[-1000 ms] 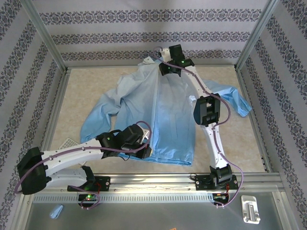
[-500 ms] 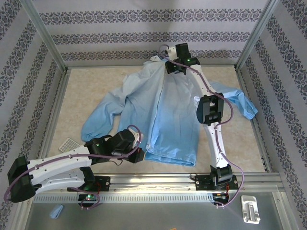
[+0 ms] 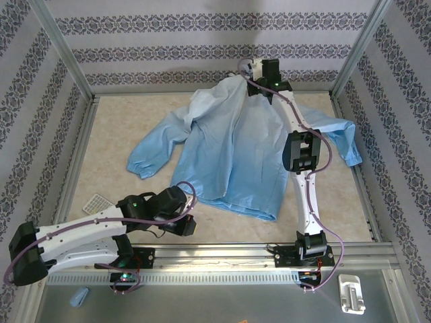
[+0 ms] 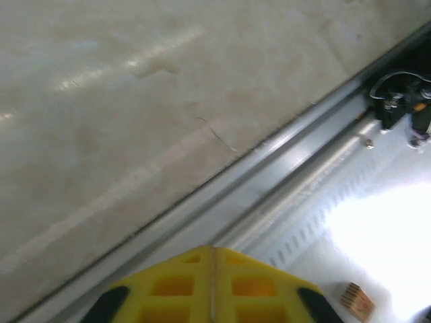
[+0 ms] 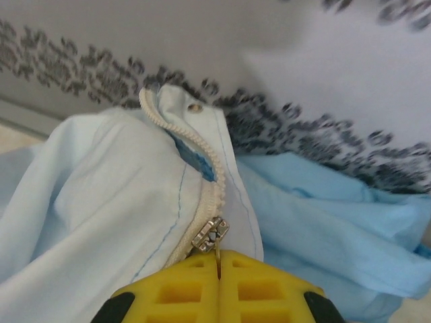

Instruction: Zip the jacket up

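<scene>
The light-blue jacket lies spread on the table, hood toward the back wall and darker hem toward me. My right gripper is at the collar. In the right wrist view, this gripper is shut on the metal zipper pull, with the slider just past its fingertips. The pale zipper teeth stand apart above the slider. My left gripper is off the hem, over bare table by the front rail. In the left wrist view, its yellow fingers are pressed together with nothing between them.
A metal rail runs along the table's front edge. A small white grid piece lies at the front left. A blue scrap and a white part lie on the near shelf. Frame posts and patterned walls enclose the table.
The right gripper has drawn the zipper pull farther toward the back wall, dragging the jacket back and right. The left gripper has come off the hem and now sits near the front rail.
</scene>
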Controlling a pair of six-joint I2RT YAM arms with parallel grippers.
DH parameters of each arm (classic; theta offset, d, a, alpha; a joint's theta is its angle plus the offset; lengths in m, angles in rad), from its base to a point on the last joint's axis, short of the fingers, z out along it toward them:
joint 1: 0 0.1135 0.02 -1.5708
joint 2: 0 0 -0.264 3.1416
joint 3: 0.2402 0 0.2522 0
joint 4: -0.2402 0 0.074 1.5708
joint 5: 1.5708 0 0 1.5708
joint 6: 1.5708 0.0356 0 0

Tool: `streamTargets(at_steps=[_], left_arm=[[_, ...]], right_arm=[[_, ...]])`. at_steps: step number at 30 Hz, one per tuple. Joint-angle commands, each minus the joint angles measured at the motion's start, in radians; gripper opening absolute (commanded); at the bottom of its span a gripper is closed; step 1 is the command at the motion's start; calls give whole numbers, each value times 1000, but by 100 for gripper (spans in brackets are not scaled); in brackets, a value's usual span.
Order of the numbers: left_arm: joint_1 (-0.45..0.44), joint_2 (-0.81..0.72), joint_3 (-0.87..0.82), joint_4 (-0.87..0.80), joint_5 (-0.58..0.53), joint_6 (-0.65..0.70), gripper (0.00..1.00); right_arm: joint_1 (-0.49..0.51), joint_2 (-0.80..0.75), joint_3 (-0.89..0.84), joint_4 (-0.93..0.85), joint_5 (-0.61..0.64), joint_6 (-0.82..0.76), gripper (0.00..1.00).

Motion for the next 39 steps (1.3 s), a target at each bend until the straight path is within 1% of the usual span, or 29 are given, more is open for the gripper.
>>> streamTargets(at_steps=[1, 3, 5, 7, 9, 13, 14, 19, 21, 23, 24, 25, 26, 27, 28, 29, 31, 36, 39], left_arm=[[62, 92, 95, 43, -56, 79, 27], [103, 168, 155, 76, -59, 120, 41], [126, 236, 213, 112, -67, 153, 48], [137, 299, 259, 145, -65, 181, 52], [138, 370, 305, 169, -51, 198, 55], [137, 486, 341, 221, -18, 195, 60], [137, 513, 344, 227, -24, 194, 62], [137, 597, 340, 240, -92, 192, 62], [138, 622, 347, 250, -104, 196, 62], [137, 646, 351, 271, -104, 200, 59], [137, 657, 349, 286, -103, 199, 55], [137, 664, 346, 296, -103, 201, 49], [137, 668, 343, 301, -103, 204, 37], [138, 663, 336, 305, -103, 209, 21], [137, 654, 325, 305, -105, 211, 7], [136, 636, 309, 304, -115, 216, 0], [128, 589, 275, 290, -132, 221, 0], [103, 468, 219, 183, -129, 244, 0], [84, 402, 185, 165, -115, 223, 0]], right_arm=[[42, -66, -71, 47, 5, -19, 0], [50, -75, -89, 46, 3, -21, 0], [55, -80, -97, 41, 3, -26, 0], [59, -86, -106, 37, 6, -31, 0], [59, -95, -120, 39, 9, -33, 0], [61, -109, -140, 40, 9, -41, 0], [61, -111, -144, 40, 9, -43, 0], [62, -115, -149, 40, 11, -53, 0], [62, -116, -150, 39, 10, -56, 0], [62, -119, -150, 39, 8, -55, 0], [62, -119, -150, 40, 7, -53, 0], [62, -119, -150, 41, 6, -52, 0], [62, -120, -150, 42, 7, -51, 0], [63, -120, -150, 41, 8, -51, 0], [62, -120, -150, 40, 11, -53, 0], [62, -122, -149, 39, 17, -56, 0], [60, -123, -149, 39, 31, -60, 0], [48, -128, -132, 36, 54, -52, 0], [46, -135, -131, 35, 58, -47, 0]])
